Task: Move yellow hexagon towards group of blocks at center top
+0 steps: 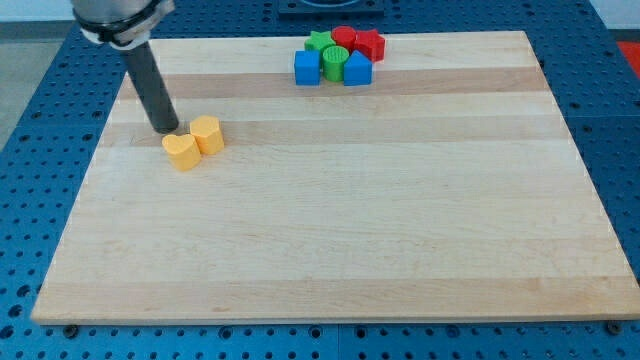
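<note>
The yellow hexagon [208, 134] sits on the wooden board at the view's upper left. A yellow heart-shaped block [182, 151] touches it on its lower left. My tip [165, 130] rests just left of the hexagon and just above the heart, very near both. The group at center top holds a blue cube [307, 67], a blue triangular block [357, 69], a green cylinder [335, 60], a green star [319, 42], a red cylinder [344, 39] and a red block [370, 44], packed together.
The wooden board [340, 240] lies on a blue perforated table [30, 150]. The arm's body [115, 18] hangs over the board's top left corner.
</note>
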{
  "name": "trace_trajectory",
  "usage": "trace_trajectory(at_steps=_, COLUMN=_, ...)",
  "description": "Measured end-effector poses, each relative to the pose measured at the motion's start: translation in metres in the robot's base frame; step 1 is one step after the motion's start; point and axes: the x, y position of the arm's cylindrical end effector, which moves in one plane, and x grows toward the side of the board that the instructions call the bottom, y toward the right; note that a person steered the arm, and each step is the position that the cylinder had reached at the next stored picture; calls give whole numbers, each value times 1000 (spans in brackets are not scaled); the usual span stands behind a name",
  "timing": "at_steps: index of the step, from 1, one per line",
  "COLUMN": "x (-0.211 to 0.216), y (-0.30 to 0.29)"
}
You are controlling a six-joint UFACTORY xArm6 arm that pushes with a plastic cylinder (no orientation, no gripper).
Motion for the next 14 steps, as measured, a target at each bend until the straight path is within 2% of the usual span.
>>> trace_trajectory(at_steps=1, x=28, y=9)
trace_trajectory(at_steps=2, x=30, y=42)
trace_trajectory(at_steps=3, x=18, y=74)
trace_trajectory(at_steps=6, x=3, y=103)
trace_trajectory(at_steps=9, x=8, y=66)
trace_trajectory(at_steps=11, x=-27, y=79)
trace_trajectory(at_steps=12, x=-29, y=94)
trace_trajectory(at_steps=14, x=4, y=92)
